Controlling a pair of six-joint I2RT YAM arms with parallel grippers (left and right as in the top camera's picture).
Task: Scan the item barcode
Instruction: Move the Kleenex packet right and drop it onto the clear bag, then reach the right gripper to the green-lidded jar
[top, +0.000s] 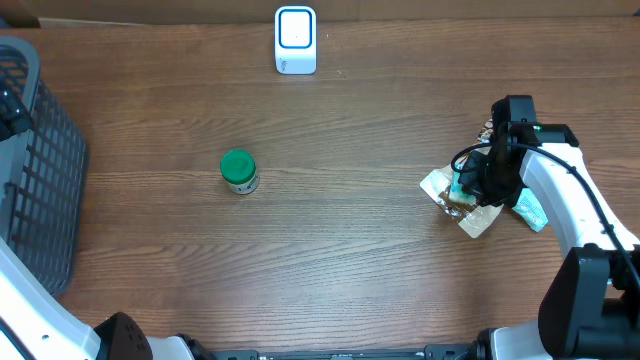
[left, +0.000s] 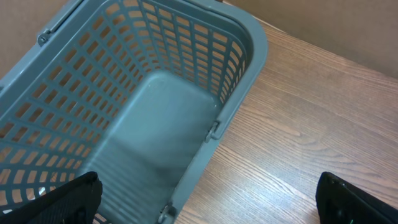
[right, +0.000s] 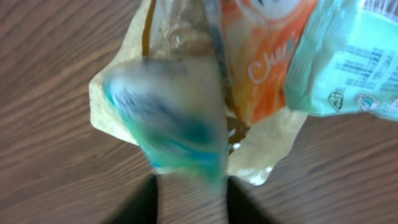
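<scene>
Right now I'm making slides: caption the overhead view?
Right gripper at snack packets; green-lidded jar mid-table, white scanner at far edge, grey basket at left.

Basket (left: 249, 56): grey-blue plastic, open lattice walls, thick smooth rim, solid floor in plain view; fills the left and centre of the picture, seen from above at a slant. Handle (left: 53, 28): same grey-blue, lying along the rim at the upper left. Table (left: 323, 112): brown wood grain, running along the basket's right side, with the basket standing on it. Left gripper (left: 211, 202): two dark tips only, one in each lower corner, set wide apart with nothing between them, above the basket's near edge and the table.
</scene>
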